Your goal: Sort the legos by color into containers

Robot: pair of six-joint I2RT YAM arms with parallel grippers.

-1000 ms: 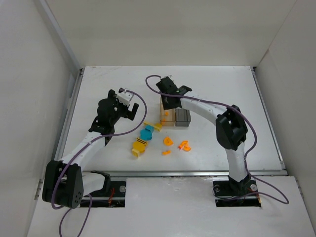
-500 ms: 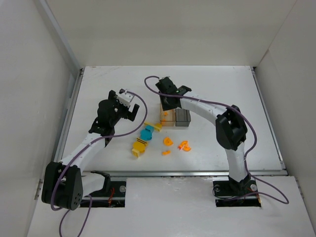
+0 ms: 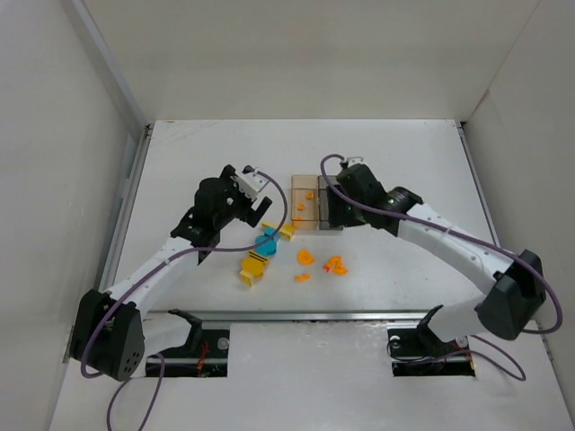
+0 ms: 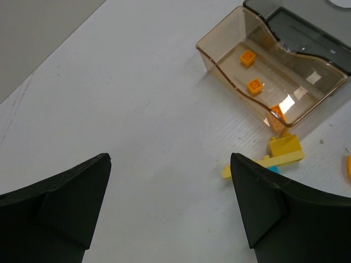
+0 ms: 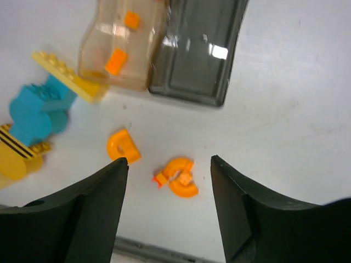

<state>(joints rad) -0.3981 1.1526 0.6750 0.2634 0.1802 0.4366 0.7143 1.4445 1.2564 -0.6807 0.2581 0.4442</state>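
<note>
The amber box (image 3: 304,203) and the grey box (image 3: 334,221) stand joined at mid-table. Three small orange pieces (image 4: 255,86) lie in the amber box (image 4: 269,87); the grey box (image 5: 197,49) looks empty. In front lie a teal lego (image 3: 266,242), a yellow striped lego (image 3: 254,267), a yellow plate (image 3: 283,230) and orange curved pieces (image 3: 336,265). My left gripper (image 3: 260,214) is open and empty, left of the amber box. My right gripper (image 3: 332,214) is open and empty above the grey box, with the orange curved pieces (image 5: 178,176) between its fingers in its wrist view.
An orange half-round (image 5: 123,146) and another small orange piece (image 3: 302,277) lie near the curved ones. White walls enclose the table on three sides. A metal rail (image 3: 314,314) runs along the near edge.
My right arm has swung from over the amber box to the right, with its gripper over the grey box. My left gripper has moved right, toward the boxes.
</note>
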